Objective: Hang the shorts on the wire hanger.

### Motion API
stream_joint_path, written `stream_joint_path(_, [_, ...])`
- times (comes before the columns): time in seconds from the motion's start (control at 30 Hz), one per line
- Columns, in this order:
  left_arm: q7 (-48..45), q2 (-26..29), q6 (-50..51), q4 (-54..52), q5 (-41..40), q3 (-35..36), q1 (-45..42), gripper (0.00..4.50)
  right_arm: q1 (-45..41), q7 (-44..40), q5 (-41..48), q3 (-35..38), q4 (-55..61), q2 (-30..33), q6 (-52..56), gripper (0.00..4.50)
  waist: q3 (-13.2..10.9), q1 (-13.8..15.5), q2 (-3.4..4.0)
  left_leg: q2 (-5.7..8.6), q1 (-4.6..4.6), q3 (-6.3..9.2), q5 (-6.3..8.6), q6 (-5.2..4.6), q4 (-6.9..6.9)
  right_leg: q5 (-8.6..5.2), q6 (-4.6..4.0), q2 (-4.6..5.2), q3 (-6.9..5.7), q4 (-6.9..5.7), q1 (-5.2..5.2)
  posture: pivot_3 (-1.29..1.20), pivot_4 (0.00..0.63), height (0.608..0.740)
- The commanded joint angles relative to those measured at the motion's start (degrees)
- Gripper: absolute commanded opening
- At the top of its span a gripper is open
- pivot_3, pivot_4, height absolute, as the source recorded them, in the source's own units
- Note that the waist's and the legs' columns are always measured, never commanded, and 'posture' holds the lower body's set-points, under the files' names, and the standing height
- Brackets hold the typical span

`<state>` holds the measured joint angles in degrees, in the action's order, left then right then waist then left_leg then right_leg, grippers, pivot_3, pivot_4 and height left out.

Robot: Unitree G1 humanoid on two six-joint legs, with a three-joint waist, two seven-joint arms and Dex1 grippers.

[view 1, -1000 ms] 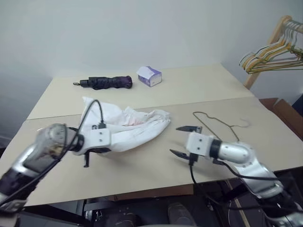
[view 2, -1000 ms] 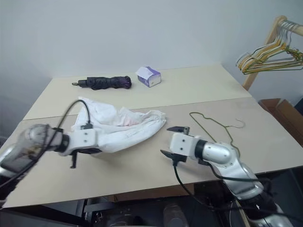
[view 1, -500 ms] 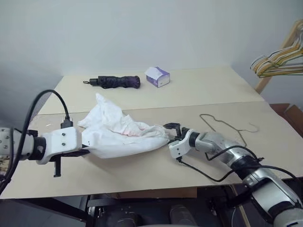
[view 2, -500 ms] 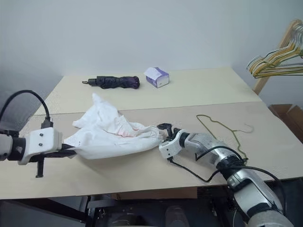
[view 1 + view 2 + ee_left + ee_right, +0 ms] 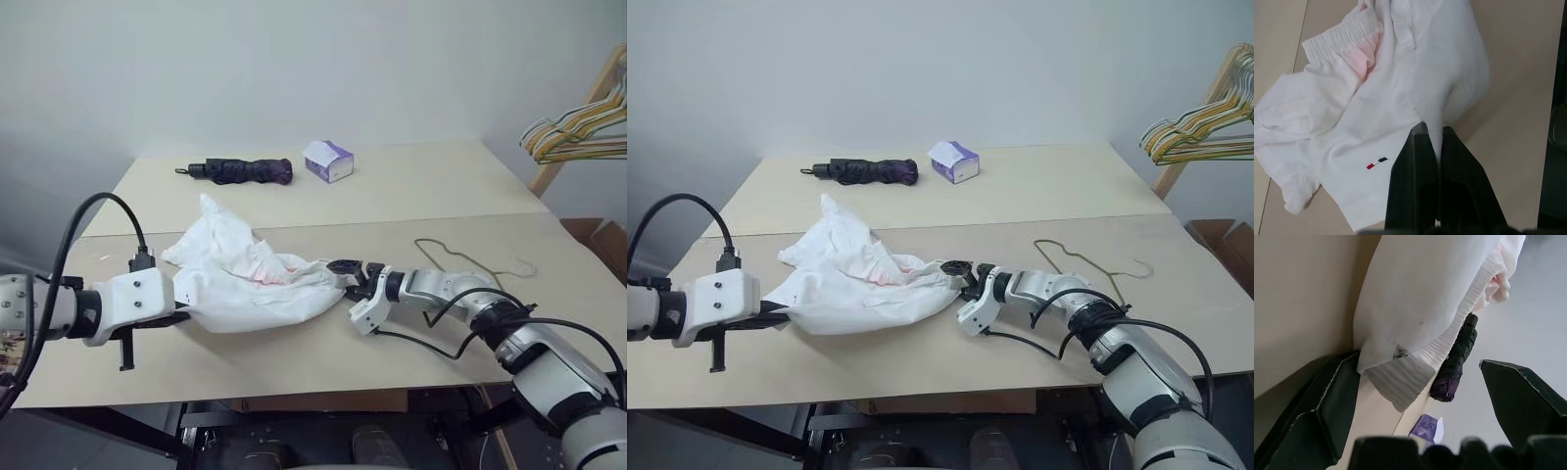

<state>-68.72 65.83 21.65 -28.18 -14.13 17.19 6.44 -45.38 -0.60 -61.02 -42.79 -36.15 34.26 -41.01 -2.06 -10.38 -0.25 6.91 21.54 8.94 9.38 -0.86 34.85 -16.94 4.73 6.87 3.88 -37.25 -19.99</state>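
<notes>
Dash marks (image 5: pixel 1376 163) on shorts (image 5: pixel 1400 88)

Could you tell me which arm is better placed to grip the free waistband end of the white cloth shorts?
Probably the right: the right gripper is open with the white cloth shorts' waistband between its fingers; the left gripper is already shut on the other end.

shorts (image 5: pixel 250 284) on table (image 5: pixel 411 196), wire hanger (image 5: pixel 460 262) right, umbrella (image 5: pixel 240 171) behind

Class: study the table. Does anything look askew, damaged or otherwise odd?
The shorts lie crumpled, with a pinkish patch near the waistband and a small dark smudge on the waistband end between the right tool's open fingers. The hanger lies flat and looks bent.
</notes>
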Motion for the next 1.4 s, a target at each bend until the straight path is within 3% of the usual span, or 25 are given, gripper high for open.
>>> stream_joint_path(0.03, [0.6, 0.1, -0.5, 0.3, -0.3, -0.2, -1.6, 0.00, -0.6, -3.0, -1.7, -2.0, -1.0, 0.1, -0.8, 3.62, 0.0, 0.0, 0.00, 0.00, 0.00, 0.00, 0.00, -0.01, 0.00, 0.00, 0.00, -0.01, 0.00, 0.00, 0.00, -0.10, 0.000, 0.740])
stream_joint_path(0.23, [0.1, 0.3, -1.2, 1.1, -0.4, -0.6, -1.9, 0.00, -0.4, -7.2, -1.2, -1.9, -1.3, 0.4, 0.8, 1.44, 0.0, 0.0, 0.00, -0.01, 0.00, 0.03, -0.01, -0.01, -0.01, -0.01, 0.01, -0.03, 0.00, 0.00, 0.00, -0.11, 0.000, 0.740])
stream_joint_path(0.37, [0.0, 0.4, -1.5, 1.4, -0.3, -1.1, -2.3, 0.00, 0.2, -9.9, 0.2, -1.1, -0.7, 0.9, 1.1, 0.16, 0.0, 0.0, 0.00, -0.01, 0.01, 0.04, -0.01, -0.01, -0.01, -0.01, 0.00, -0.04, 0.00, 0.00, 0.00, -0.11, 0.000, 0.740])
stream_joint_path(0.4, [0.1, 0.3, -1.5, 1.5, -0.3, -1.4, -2.5, 0.00, 0.5, -10.5, 0.8, -0.7, -0.2, 1.2, 1.1, 0.03, 0.0, 0.1, 0.00, -0.01, 0.01, 0.04, -0.01, -0.01, -0.01, -0.01, 0.00, -0.03, 0.00, 0.00, 0.00, -0.11, 0.000, 0.740])
stream_joint_path(0.53, [0.5, -0.1, -2.5, 2.5, 0.3, -2.5, -2.8, 0.00, 3.4, -14.4, 6.6, 2.9, 3.8, 3.7, 0.9, 0.03, 0.0, 0.5, 0.00, 0.01, 0.04, 0.07, 0.00, -0.01, 0.00, -0.01, 0.01, -0.03, 0.00, 0.01, 0.02, -0.13, 0.000, 0.740])
stream_joint_path(0.67, [0.0, -1.5, -7.1, 6.1, 0.5, -3.4, -3.3, 0.00, 7.4, -22.6, 18.0, 8.6, 11.1, 10.7, -1.2, 0.03, 0.0, 0.9, 0.02, 0.06, 0.16, 0.08, 0.00, -0.01, 0.00, -0.02, 0.01, 0.06, -0.02, 0.04, -0.03, -0.15, 0.000, 0.740])
stream_joint_path(0.8, [-1.0, -2.8, -12.3, 10.5, 0.8, -6.3, -6.6, 0.00, 12.7, -36.8, 35.9, 12.7, 22.0, 20.9, -2.2, 0.03, 0.0, 0.8, 0.04, 0.12, 0.42, 0.07, 0.01, -0.01, 0.07, -0.06, 0.07, 0.17, -0.07, 0.06, -0.16, -0.21, 0.000, 0.740])
stream_joint_path(0.9, [-1.5, -3.6, -15.3, 14.4, 1.4, -8.5, -10.1, 0.00, 18.4, -48.0, 52.6, 15.0, 32.9, 28.2, 3.1, 0.03, 0.0, 0.0, 0.04, 0.07, 0.47, 0.07, 0.08, 0.10, 0.08, -0.28, 0.44, 0.21, -0.13, 0.08, -0.16, -0.25, 0.000, 0.740])
stream_joint_path(1.07, [-12.1, -0.4, -21.9, 22.0, -2.1, -8.6, -11.9, 0.00, 25.9, -58.3, 71.4, 20.6, 48.3, 35.9, 13.8, 0.03, 0.0, -2.9, 0.07, -0.04, 0.65, 0.01, 0.26, 0.38, 0.08, -0.31, 0.41, 0.23, -0.14, 0.05, -0.17, -0.30, 0.000, 0.740])
stream_joint_path(1.2, [-16.0, 0.3, -24.8, 27.0, -1.8, -10.7, -15.1, 0.00, 26.5, -62.4, 81.4, 24.3, 53.0, 34.5, 23.2, 0.03, 0.0, -5.0, 0.08, -0.12, 0.71, -0.03, 0.27, 0.40, 0.09, -0.31, 0.41, 0.26, -0.15, 0.04, -0.24, -0.32, 0.000, 0.740])
stream_joint_path(1.3, [-13.7, -3.1, -24.6, 29.6, -0.9, -13.2, -20.6, 0.00, 22.5, -63.4, 83.6, 25.9, 50.8, 30.0, 30.2, 0.03, 0.0, -5.6, 0.07, -0.15, 0.67, -0.03, 0.29, 0.42, 0.13, -0.31, 0.42, 0.34, -0.23, 0.06, -0.24, -0.34, 0.000, 0.740])
stream_joint_path(1.4, [-6.2, -9.1, -20.7, 36.1, 2.4, -16.1, -33.9, 0.00, 7.8, -59.6, 81.7, 27.0, 39.2, 20.2, 38.4, 0.03, -0.1, -6.8, 0.07, -0.15, 0.68, -0.03, 0.28, 0.40, 0.12, -0.30, 0.49, 0.46, -0.35, 0.07, -0.27, -0.35, 0.000, 0.740])
